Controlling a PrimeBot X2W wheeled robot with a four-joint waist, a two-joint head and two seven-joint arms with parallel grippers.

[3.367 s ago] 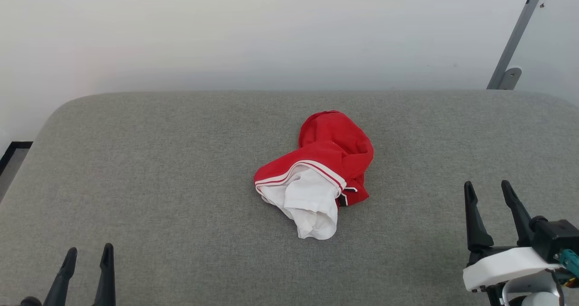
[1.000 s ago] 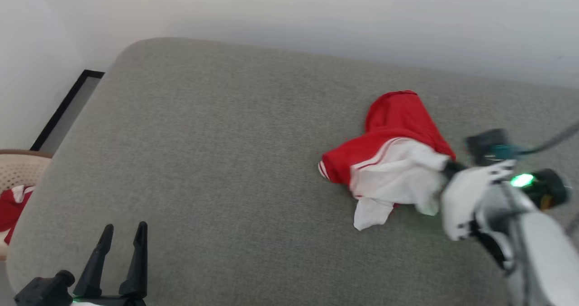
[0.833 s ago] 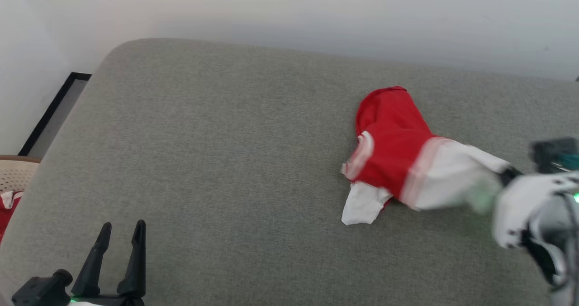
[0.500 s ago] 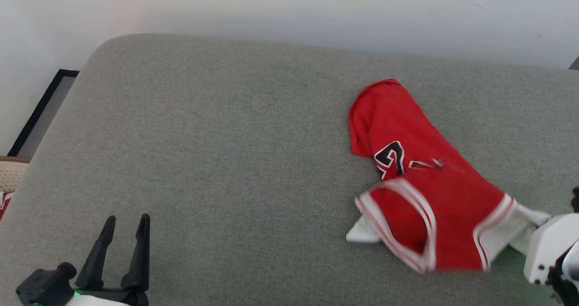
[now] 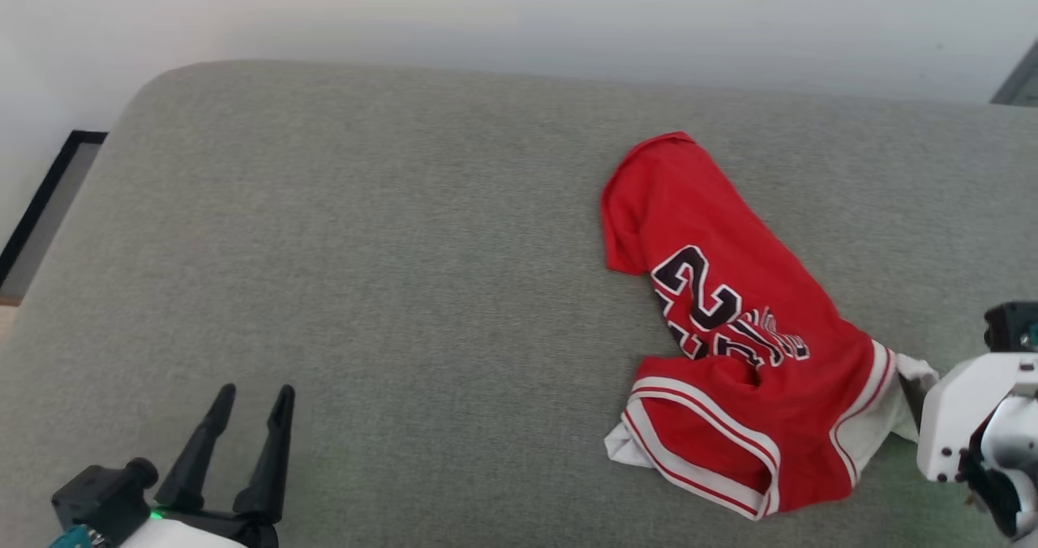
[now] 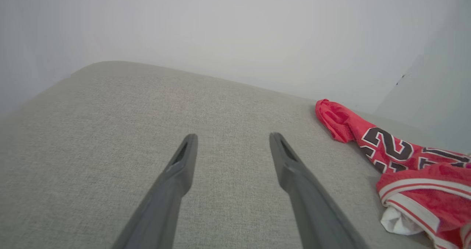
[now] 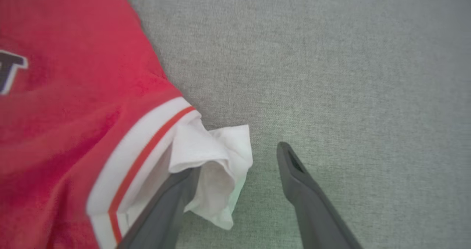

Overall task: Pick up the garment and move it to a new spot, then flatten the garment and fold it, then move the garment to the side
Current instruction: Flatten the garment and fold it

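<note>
The garment (image 5: 730,321), a red jersey with a black "23", lies stretched out on the right half of the grey cushion (image 5: 405,248), with its striped trim and white fabric at the near end. My right gripper (image 7: 239,157) is open at that white corner (image 7: 217,157); the cloth drapes over its left finger (image 7: 165,204) and the right finger rests on bare cushion. The white housing of my right wrist (image 5: 965,414) sits at the garment's right end. My left gripper (image 5: 255,392) hovers open and empty at the near left, well away from the garment (image 6: 404,160).
The grey cushion has a rounded far-left corner, with a pale wall (image 5: 519,13) behind it. A black-framed panel (image 5: 49,199) lies on the floor past the left edge. A wide stretch of bare cushion lies left of the garment.
My right gripper, shut on the white fabric, dragged the bunched garment toward the near right so that it unrolled and the "23" shows, then opened. The head camera shifted too.
</note>
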